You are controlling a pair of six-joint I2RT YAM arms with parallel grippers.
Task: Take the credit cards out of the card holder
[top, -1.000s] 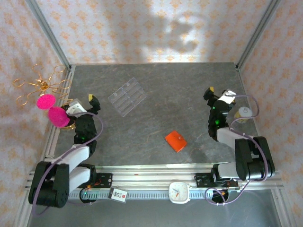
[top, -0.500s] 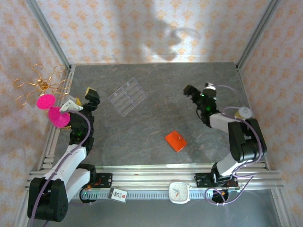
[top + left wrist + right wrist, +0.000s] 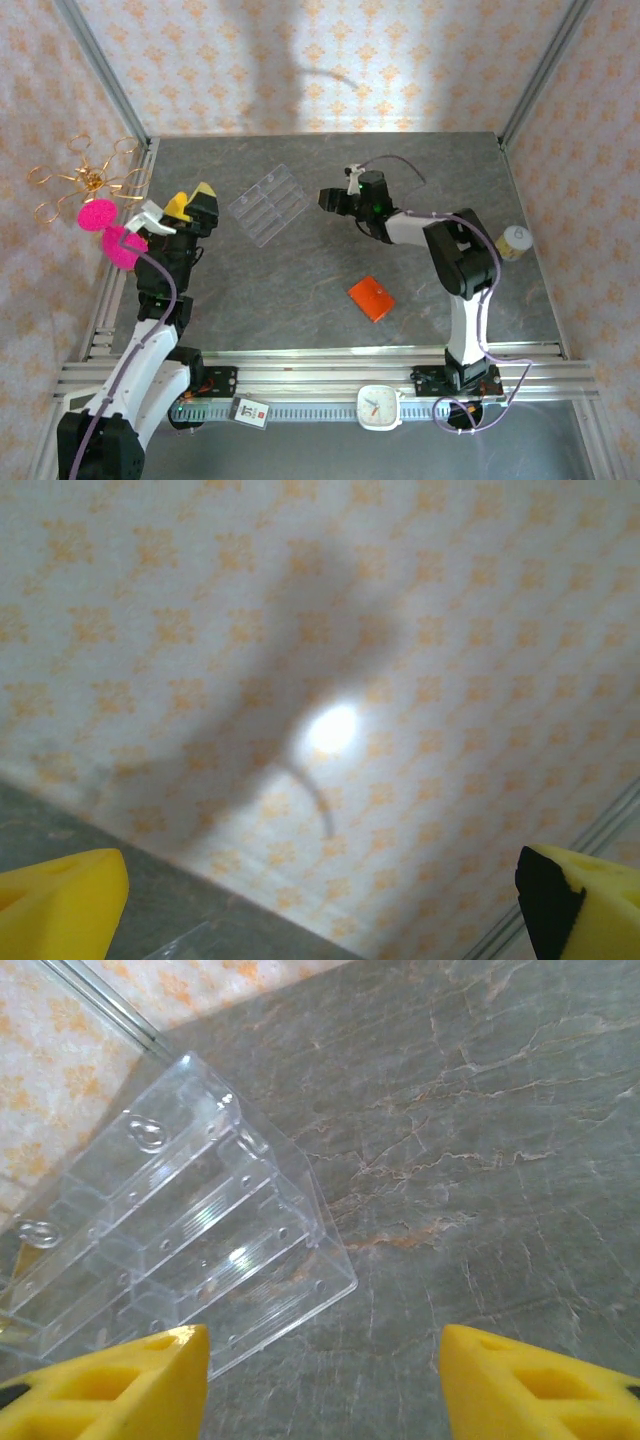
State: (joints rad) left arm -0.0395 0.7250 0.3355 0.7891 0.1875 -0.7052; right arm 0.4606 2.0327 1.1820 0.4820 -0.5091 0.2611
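- the orange card holder (image 3: 371, 298) lies folded shut on the surface (image 3: 300, 275), near the front middle, with no arm touching it. the credit cards are presumably tucked inside, so nothing of the task looks done.
- the right fingers (image 3: 120, 1380) are partly spread with nothing between them. they hang just beside the clear tray (image 3: 190, 1230), well apart from the holder, and closing here would likely grab or shove the wrong thing.
- the left fingers (image 3: 60, 890) are spread wide and empty, tilted up at the wallpapered wall. from that pose they cannot steady the holder.
- the holder is thin and flat, so a one-armed pinch could slide it across the surface instead of opening it.
- pulling cards without pinning the holder could lift everything together.
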